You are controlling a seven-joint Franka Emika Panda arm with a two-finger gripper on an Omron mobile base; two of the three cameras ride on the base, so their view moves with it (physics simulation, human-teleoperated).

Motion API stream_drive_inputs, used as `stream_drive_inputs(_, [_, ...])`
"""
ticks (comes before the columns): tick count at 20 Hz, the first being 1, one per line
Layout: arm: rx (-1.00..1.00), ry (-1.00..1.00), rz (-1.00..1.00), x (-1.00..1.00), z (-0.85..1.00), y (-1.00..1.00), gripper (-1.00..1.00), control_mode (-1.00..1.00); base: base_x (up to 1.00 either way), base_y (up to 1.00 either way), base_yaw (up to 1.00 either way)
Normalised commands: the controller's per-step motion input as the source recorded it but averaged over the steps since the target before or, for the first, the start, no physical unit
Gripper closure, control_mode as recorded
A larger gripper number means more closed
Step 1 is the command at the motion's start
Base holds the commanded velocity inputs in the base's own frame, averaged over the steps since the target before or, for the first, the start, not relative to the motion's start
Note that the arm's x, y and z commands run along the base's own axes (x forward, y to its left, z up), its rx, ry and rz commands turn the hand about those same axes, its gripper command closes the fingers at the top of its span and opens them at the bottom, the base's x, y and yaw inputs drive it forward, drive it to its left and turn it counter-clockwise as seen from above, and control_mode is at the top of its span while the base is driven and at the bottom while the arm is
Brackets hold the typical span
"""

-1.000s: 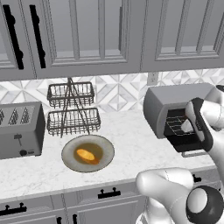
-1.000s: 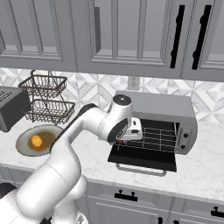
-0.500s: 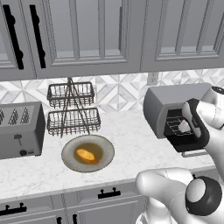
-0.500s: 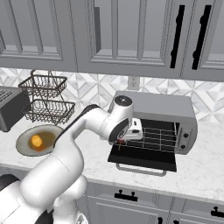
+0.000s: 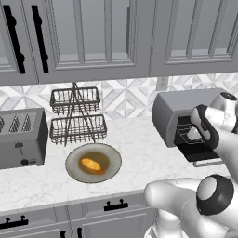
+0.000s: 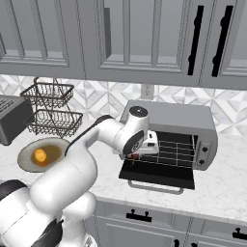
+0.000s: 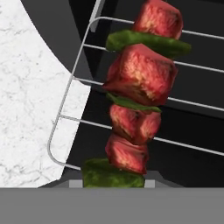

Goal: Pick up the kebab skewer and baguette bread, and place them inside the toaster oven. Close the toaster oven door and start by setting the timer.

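Holding the kebab skewer (image 7: pixel 139 94) over the wire rack (image 7: pixel 70 105), the gripper (image 6: pixel 140 150) is apparently clamped narrowly on it, for loading into the toaster oven (image 6: pixel 169 132).

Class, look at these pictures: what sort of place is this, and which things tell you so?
A home kitchen, computer-rendered: a marble counter under grey wall cabinets, with a toaster oven, a four-slot toaster and a plate holding baguette bread.
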Motion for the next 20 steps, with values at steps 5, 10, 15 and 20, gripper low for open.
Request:
stream_drive_inputs(5, [0.01, 0.01, 0.00, 0.14, -0.07, -0.08, 1.00, -1.00, 0.00, 0.00, 0.00])
stream_drive_inputs(10, [0.00, 0.00, 0.00, 0.15, 0.00, -0.01, 1.00, -1.00, 0.00, 0.00, 0.00])
stream_drive_inputs(15, [0.00, 0.00, 0.00, 0.22, -0.03, 0.00, 1.00, -1.00, 0.00, 0.00, 0.00])
stream_drive_inputs(20, [0.01, 0.00, 0.00, 0.19, -0.03, 0.00, 1.00, -1.00, 0.00, 0.00, 0.00])
